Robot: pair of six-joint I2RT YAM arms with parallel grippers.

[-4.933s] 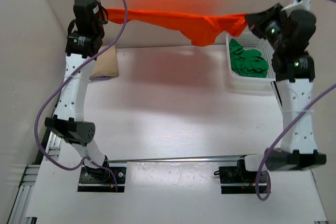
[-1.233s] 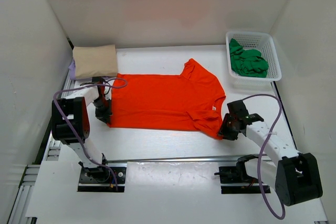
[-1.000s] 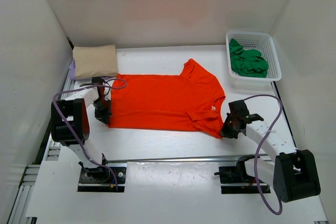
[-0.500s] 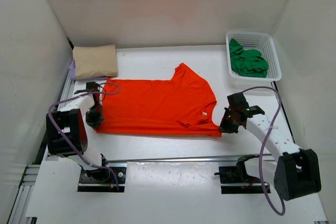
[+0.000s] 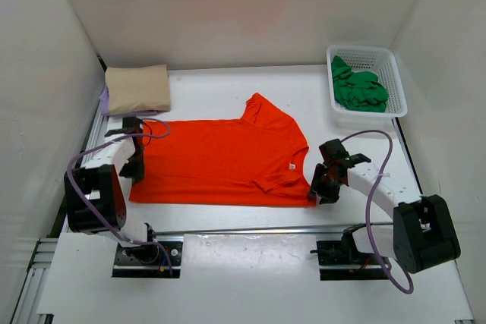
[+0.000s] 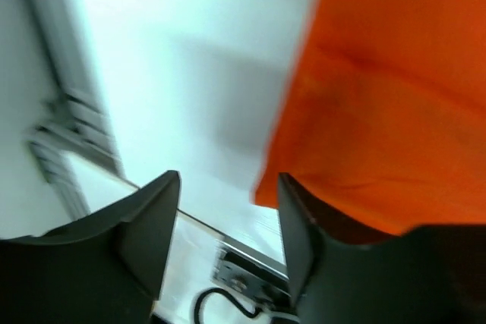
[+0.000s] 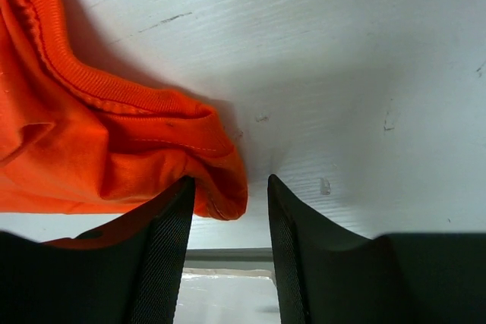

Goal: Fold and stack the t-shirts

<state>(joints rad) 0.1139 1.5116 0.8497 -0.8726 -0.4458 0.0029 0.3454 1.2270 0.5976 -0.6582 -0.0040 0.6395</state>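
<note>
Gaping: left hand (image 6: 228,186), right hand (image 7: 229,184) both released, straddling orange-red t-shirt (image 5: 220,161) corners.

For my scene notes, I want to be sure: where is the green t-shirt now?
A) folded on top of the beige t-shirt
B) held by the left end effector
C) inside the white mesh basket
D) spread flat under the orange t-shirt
C: the green t-shirt lies bunched inside the white mesh basket at the far right.

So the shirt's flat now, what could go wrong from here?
A corner of the orange shirt lies between the open fingers of the right hand, so pulling away could snag and rumple it. The sleeve near that hand looks bunched, which may make the fold uneven. The left hand sits open at the other near corner: same risk.
</note>
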